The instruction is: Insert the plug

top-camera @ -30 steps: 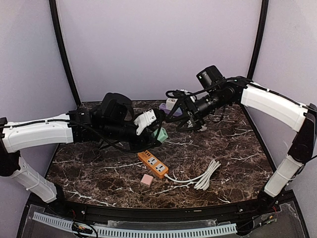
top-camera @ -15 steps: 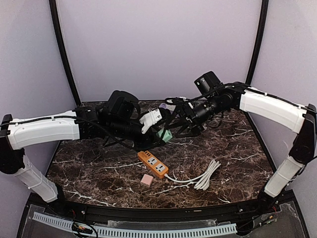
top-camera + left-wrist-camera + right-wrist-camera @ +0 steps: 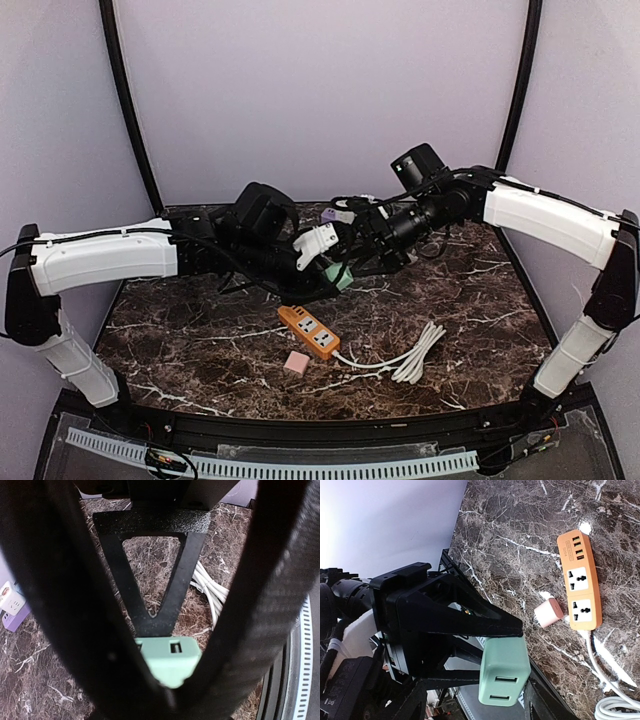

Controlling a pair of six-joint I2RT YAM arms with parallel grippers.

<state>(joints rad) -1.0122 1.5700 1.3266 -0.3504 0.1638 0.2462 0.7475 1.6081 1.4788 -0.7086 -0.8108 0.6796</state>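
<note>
Plainly, the mint-green plug (image 3: 342,275) was held off the marble table (image 3: 470,300), gripped between the fingers of the left gripper (image 3: 333,268), whose arm was stretched in from 9 o'clock in the top view. The right gripper (image 3: 362,255) was seen just beside the plug at its 2 o'clock. Its fingers were partly open; whether they were closing could not be told. In the left wrist view a black triangular finger (image 3: 122,570) was seen with its tip at the plug's upper edge. The orange power strip (image 3: 308,332) was laid flat on the table at 6 o'clock of the plug, apart from it, its sockets unoccupied. A pink adapter (image 3: 296,362) was placed at 7 o'clock of the strip, and the coiled white cable (image 3: 412,358) at 4 o'clock
</note>
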